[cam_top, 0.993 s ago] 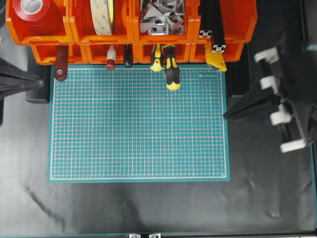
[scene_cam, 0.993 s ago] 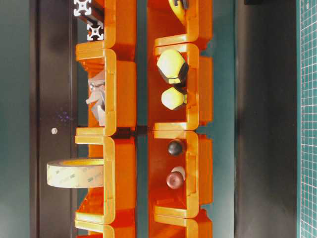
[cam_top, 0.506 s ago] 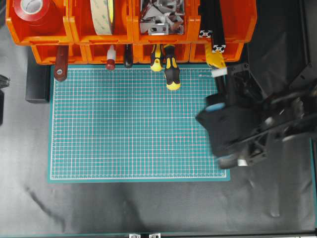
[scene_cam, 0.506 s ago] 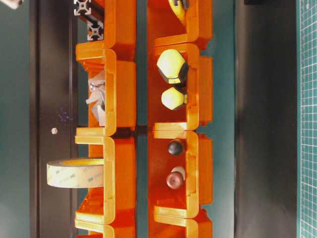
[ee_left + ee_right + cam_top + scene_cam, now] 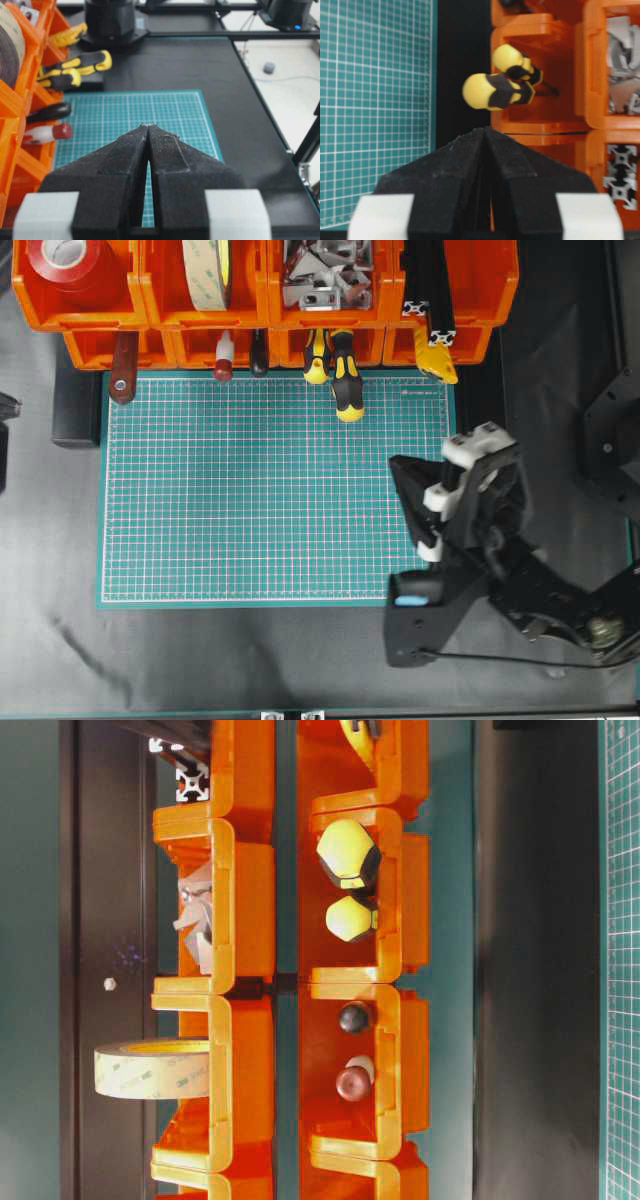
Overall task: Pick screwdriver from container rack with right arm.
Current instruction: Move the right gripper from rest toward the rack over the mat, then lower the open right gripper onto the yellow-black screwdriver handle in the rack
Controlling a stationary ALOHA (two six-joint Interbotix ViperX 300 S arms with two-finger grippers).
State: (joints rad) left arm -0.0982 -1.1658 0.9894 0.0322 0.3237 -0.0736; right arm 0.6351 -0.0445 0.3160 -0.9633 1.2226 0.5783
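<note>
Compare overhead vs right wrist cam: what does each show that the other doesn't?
Overhead only: red tape roll, brown-handled tool, whole black right arm with the right gripper over the green cutting mat.
Right wrist only: right gripper's fingers pressed shut, tips aimed just below the handles.
Both: two yellow-and-black handles in the orange container rack; the longer is the screwdriver.

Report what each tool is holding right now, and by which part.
Nothing is held. The right tool is shut and empty, short of the screwdriver in the container rack. The left tool is shut and empty too.
</note>
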